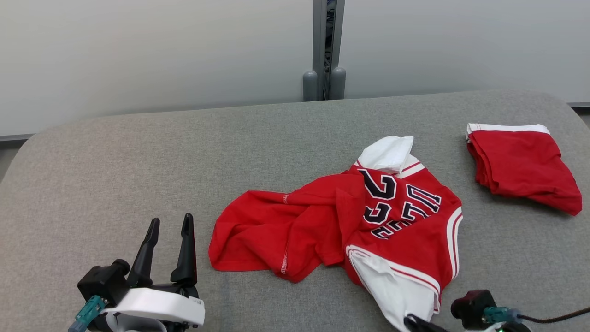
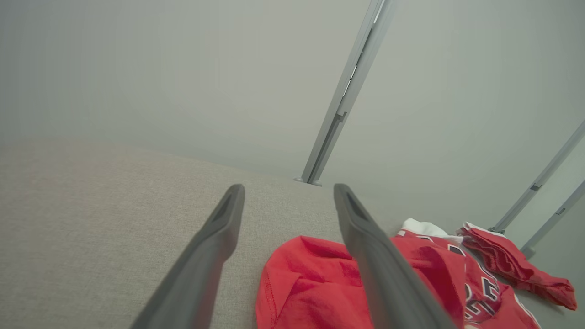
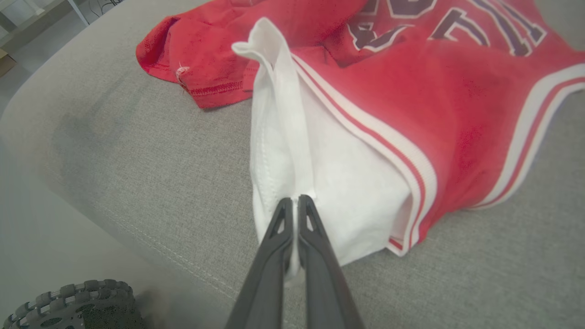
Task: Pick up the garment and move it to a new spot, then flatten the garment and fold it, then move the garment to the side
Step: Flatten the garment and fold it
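Lettering: the garment (image 1: 350,221), a red jersey with white trim, carries dark block characters outlined in white on its right-hand portion. In the head view they lie turned sideways. Two resemble the numeral 2; the rest are creased and cannot be read with certainty. No brand mark is legible. Position: the garment lies crumpled on the grey fabric-covered table (image 1: 138,161), right of centre and toward the near edge. Right gripper (image 3: 296,200): the jaws are clamped together on a raised fold of the white panel (image 3: 347,183) at the garment's near end, with cloth pinched between the fingertips. The rest of the jersey spreads away beyond them. Left gripper (image 1: 171,219): the jaws stand wide apart and hold nothing. It sits just left of the garment's red hem with a strip of bare table between, and its fingers point away from the robot. Orientation: the garment's long axis runs across the table from left to right in the head view. The plain red bunched cloth is at the left and the printed part at the right, with one white section at the far side and one at the near side. A second red item (image 1: 521,166), folded and with a white band, lies well apart at the far right.
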Available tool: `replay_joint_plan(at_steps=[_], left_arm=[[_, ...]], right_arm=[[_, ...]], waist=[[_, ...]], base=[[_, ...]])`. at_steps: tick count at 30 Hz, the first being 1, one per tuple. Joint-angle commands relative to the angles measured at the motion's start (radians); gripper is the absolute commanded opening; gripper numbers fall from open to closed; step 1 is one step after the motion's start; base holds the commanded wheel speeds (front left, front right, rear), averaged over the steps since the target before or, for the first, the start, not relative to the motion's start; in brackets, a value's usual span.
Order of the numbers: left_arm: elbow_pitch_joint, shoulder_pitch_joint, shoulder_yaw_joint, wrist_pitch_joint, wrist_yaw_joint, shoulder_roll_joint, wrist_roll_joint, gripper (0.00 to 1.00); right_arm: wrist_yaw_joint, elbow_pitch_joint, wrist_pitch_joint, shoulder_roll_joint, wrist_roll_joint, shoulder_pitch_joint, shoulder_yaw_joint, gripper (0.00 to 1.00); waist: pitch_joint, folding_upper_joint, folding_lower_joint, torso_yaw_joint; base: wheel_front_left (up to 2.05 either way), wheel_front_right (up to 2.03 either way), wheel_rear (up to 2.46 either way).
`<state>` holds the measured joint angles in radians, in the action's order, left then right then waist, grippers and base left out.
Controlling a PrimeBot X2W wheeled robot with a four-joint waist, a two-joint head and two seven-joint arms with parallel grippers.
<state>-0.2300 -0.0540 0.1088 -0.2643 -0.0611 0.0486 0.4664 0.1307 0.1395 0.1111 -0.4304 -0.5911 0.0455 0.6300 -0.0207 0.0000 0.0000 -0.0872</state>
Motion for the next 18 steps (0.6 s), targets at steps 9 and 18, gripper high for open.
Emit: replay_joint_plan(at_steps=[9,18], left_arm=[[-0.009,-0.001,0.001,0.0,-0.008,0.005,-0.013,1.0],[-0.018,-0.01,0.008,0.0,-0.007,0.005,-0.012,1.0]], right_arm=[[0.0,0.019,0.039,-0.037,-0.11,0.021,0.146,0.0],[0.0,0.097,0.082,-0.072,-0.124,0.082,0.308,0.02]], waist=[[-0.001,0.0,0.0,-0.014],[-0.008,0.0,0.0,-0.007]], base=[[0.0,0.0,0.0],[0.0,0.0,0.0]])
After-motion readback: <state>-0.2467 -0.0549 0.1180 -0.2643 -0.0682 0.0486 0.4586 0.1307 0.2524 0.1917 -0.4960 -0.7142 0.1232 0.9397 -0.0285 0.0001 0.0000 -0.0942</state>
